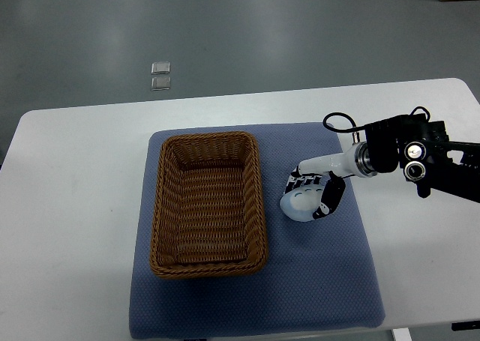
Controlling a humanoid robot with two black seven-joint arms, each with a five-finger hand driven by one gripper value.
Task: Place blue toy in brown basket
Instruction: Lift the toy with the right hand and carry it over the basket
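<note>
A pale blue rounded toy (298,204) lies on the blue mat (330,281), just right of the brown wicker basket (161,206). My right hand (315,195) comes in from the right edge and sits over the toy. Its fingers (300,182) curl along the toy's far side and a black-and-white finger (330,197) presses its right side, so the hand is closed around it. The toy still looks level with the mat. Nothing is inside the basket. The left arm does not show.
The mat covers the middle of a white table (67,206). Grey floor lies beyond the far edge, with two small clear squares (160,76) on it. My right forearm (420,157), with a looping black cable, hangs over the table's right part.
</note>
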